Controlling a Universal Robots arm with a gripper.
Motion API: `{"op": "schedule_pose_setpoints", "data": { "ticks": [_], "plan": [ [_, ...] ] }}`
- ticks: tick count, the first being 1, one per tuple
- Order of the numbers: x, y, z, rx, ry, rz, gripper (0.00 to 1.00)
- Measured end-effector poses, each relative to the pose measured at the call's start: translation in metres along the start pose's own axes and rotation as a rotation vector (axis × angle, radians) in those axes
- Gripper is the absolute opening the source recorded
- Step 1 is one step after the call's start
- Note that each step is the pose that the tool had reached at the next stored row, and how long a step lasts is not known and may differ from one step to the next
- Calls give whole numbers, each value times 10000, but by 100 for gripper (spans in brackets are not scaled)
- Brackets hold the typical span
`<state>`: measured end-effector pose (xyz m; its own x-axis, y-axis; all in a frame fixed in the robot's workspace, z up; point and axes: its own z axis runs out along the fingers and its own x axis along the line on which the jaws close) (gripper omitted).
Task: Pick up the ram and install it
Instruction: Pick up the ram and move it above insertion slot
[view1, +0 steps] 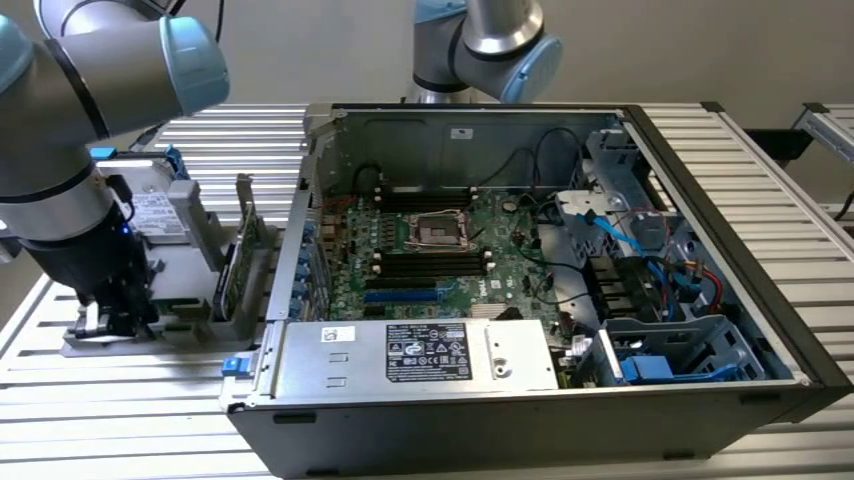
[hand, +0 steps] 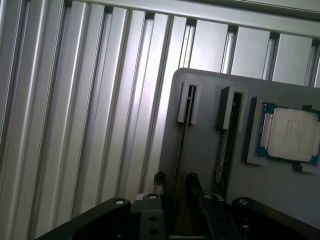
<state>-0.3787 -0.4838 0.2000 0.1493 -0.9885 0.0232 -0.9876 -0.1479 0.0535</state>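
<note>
The gripper (hand: 175, 178) stands open astride the long, thin green ram (hand: 182, 140), which is upright on edge in the grey slotted holder (hand: 270, 200); light, stiff, fragile, probably best pinched across its flat faces.

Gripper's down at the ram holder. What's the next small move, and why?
Probably close the gripper on the ram: its open jaws stand either side of the stick, which sits on edge in the gray holder slot, not yet gripped.

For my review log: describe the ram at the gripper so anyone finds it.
Beside the open computer case stands a grey holder. The ram is the upright stick farther from the processor than its neighbour, between the gripper's open fingers.
</note>
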Motion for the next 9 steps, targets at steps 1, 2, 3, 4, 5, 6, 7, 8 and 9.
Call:
{"op": "schedule_pose_setpoints", "data": {
  "ticks": [1,2,3,4,5,6,7,8,9],
  "plan": [
    [0,-3,7,0,-2,10,31],
    [0,-3,12,-1,-4,28,31],
    [0,-3,15,-2,-6,47,31],
    [1,-4,16,-3,-7,68,31],
    [1,-4,17,-3,-8,79,31],
    [1,-4,17,-3,-8,82,31],
    [0,-4,19,-1,-10,90,31],
    [1,-4,20,-3,-10,100,31],
    [0,-4,21,-2,-11,114,31]
  ]
}}
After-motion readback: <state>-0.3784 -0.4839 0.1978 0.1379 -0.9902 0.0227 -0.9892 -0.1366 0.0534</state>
